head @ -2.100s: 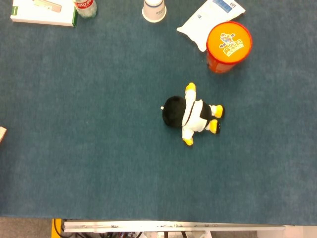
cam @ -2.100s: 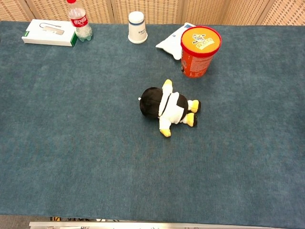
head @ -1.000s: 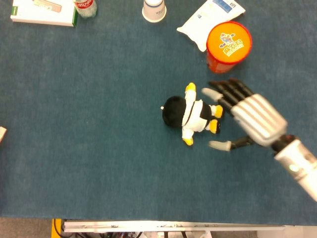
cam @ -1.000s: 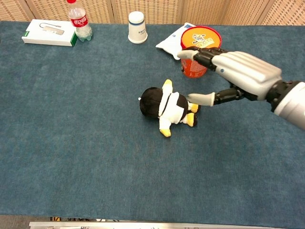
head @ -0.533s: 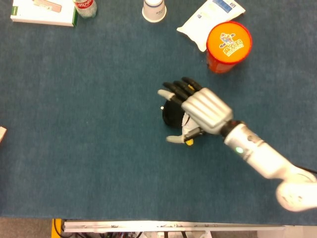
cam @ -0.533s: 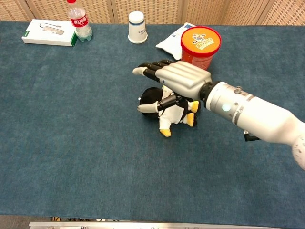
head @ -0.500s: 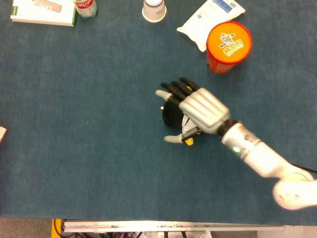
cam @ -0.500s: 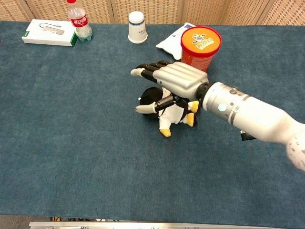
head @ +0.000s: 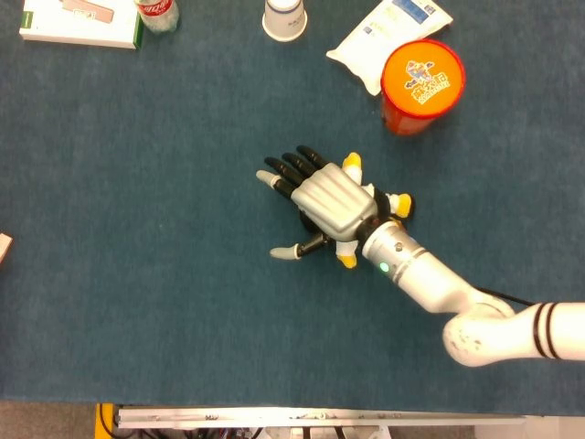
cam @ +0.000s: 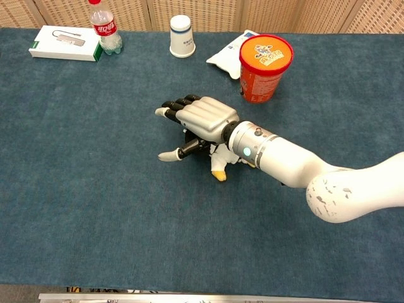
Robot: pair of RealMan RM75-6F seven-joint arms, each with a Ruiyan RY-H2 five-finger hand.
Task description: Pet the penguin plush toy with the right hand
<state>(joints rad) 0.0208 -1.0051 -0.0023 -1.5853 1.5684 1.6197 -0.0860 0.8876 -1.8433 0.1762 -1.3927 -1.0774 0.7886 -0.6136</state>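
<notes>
The right hand (head: pixel 331 201) is lying palm down over the penguin plush toy (head: pixel 375 212), with its fingers (cam: pixel 173 104) spread and stretched flat. It is not gripping anything, which fits a petting move, where the palm only needs to rest on the soft body. The toy is lying on the blue desk (head: pixel 137 274), almost wholly under the palm. Only part of its white body and its yellow flippers and feet are showing: one tip just beyond the back of the hand, one at the wrist side, and the feet beside the forearm. The black head is hidden below the knuckles, so I cannot tell how firmly the hand is pressing it.

The thumb (cam: pixel 169 155) is pointing out to the side, away from the toy and just over the cloth, probably so that it is not catching the plush.

The orange canister (head: pixel 421 85) and the white pouch (head: pixel 388 37) are standing well beyond the hand, and the paper cup (head: pixel 284 18), the bottle (cam: pixel 105 28) and the white box (cam: pixel 65 42) are farther still, at the far edge, so a stroke along the toy should not be touching them. The left hand is not showing in either view.
</notes>
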